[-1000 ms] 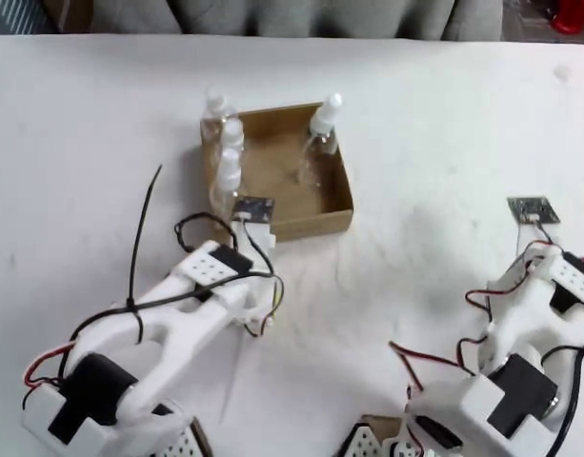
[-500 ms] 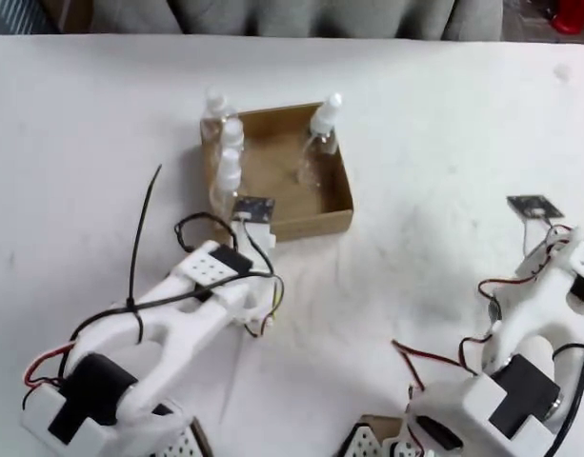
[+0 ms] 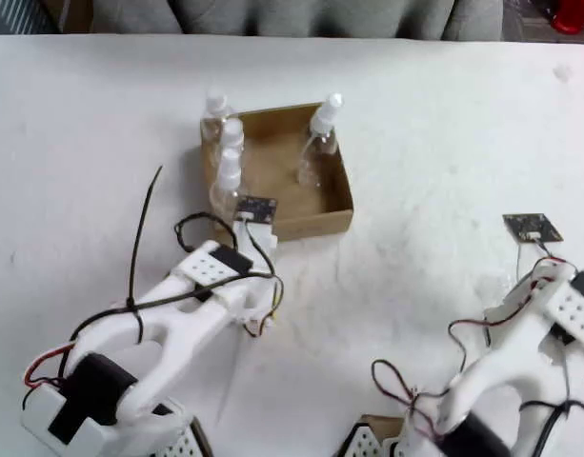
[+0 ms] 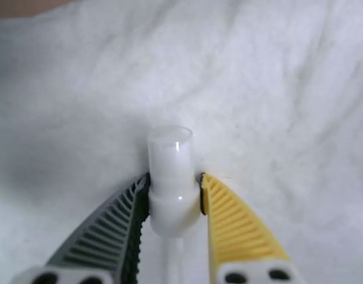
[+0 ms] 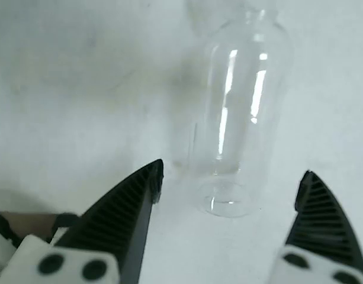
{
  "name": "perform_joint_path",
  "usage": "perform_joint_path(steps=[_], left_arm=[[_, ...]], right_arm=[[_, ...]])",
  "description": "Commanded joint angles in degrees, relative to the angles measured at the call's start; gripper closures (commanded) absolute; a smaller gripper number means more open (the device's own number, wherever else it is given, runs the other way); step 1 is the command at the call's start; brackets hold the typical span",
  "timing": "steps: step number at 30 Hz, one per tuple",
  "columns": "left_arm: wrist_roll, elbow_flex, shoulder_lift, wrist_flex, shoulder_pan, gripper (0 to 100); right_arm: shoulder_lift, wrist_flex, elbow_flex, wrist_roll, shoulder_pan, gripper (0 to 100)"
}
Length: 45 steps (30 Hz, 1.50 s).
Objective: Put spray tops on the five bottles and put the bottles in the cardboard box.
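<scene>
The cardboard box [image 3: 332, 217] stands at the table's middle. Inside it, three capped clear bottles [image 3: 229, 171] line its left wall and one capped bottle [image 3: 320, 129] stands by its right wall. My left gripper [image 4: 172, 177] is shut on a white spray top [image 4: 169, 165], held just above the cloth with its thin dip tube [image 3: 231, 376] trailing under the left arm [image 3: 177, 324]. My right gripper [image 5: 228, 177] is open, with an uncapped clear bottle [image 5: 240, 112] lying on the cloth ahead of it, base toward the fingers. The right arm [image 3: 520, 333] is at the front right.
A black cable tie [image 3: 142, 228] sticks up from the left arm. A small circuit board [image 3: 532, 228] juts out from the right arm. A bit of cardboard [image 3: 368, 440] sits at the front edge. White cloth [image 3: 434, 124] stretches bare right of the box.
The right arm has drawn back toward the table's front edge, its circuit board dropping lower in the high view. The left arm and the box have not moved.
</scene>
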Motion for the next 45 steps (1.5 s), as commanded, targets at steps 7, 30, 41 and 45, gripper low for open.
perform_joint_path(steps=[7, 30, 41, 45], left_arm=[[-1.1, 0.1, -1.9, -1.4, -1.7, 98], [-1.1, 0.1, -1.9, -1.4, -1.7, 98], [-1.1, 0.1, -1.9, -1.4, -1.7, 98], [-1.1, 0.1, -1.9, -1.4, -1.7, 98]], right_arm=[[6.2, -10.1, -0.1, -2.2, -6.8, 69.3], [26.7, -28.4, -2.6, -5.4, -6.5, 69.5], [32.6, -23.7, -11.8, -1.8, -3.9, 98.6], [27.7, -9.1, -23.2, -1.9, -1.3, 98.1]])
